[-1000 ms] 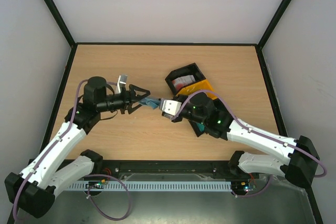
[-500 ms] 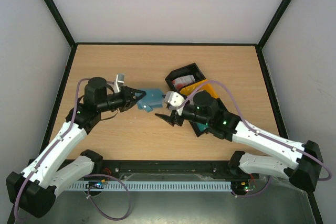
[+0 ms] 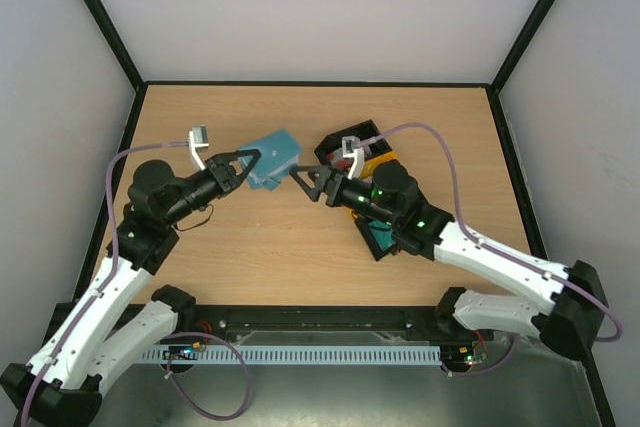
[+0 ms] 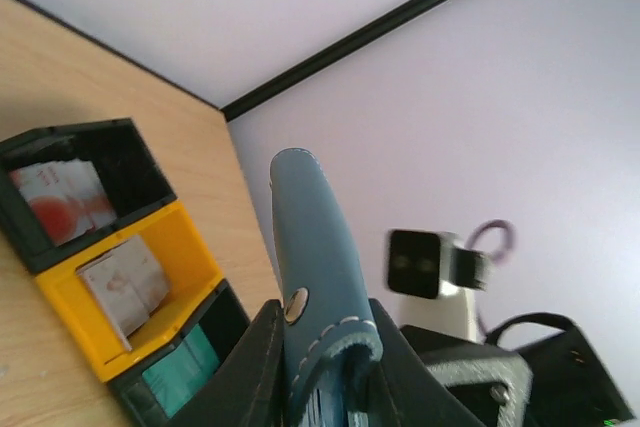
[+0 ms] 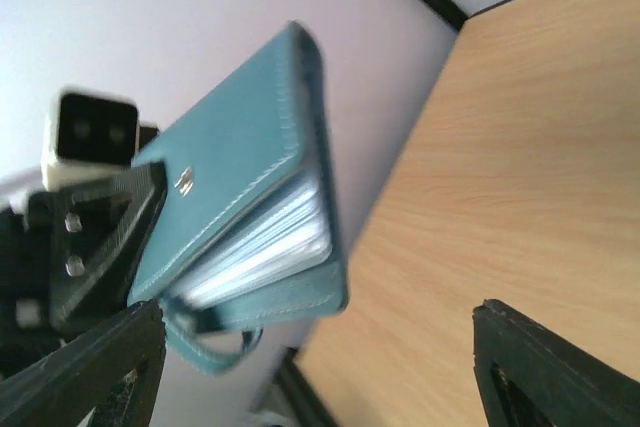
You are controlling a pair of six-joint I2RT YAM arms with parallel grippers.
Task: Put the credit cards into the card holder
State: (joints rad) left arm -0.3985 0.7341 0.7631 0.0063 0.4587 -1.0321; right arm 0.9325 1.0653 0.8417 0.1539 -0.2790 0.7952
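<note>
1. Since half a second ago, the card holder point(image 3: 275, 152) has travelled toward the far side of the worktop point(image 3: 200, 117). It went with the left pincer point(image 3: 253, 169), whose arm has swung outward. The right pincer point(image 3: 308, 185), which sat against the holder a second ago, has come off it and turned to face it.
2. Left pincer: clenched on the card holder, gripping its lower end near the snap. In the left wrist view the teal wallet point(image 4: 315, 277) rises edge-on from between the two fingers.
3. Right pincer: released, with both fingers spread wide and nothing between them. In the right wrist view they sit at the bottom corners of the frame, and the holder point(image 5: 250, 207) hangs beyond them without touching either.
4. The card holder is held up off the worktop, tilted, between the two pincers and just left of the black bin point(image 3: 352, 132). Its covers gape slightly, showing pale leaves inside.
5. The credit cards point(image 4: 60, 197) lie in the black bin, white with red marks. They are well apart from the left pincer and just behind the right pincer's wrist.
6. One more pale card lies in the yellow bin point(image 4: 190, 257) next door. Another black bin point(image 4: 235, 312) beside that holds something teal, too dim to identify.
</note>
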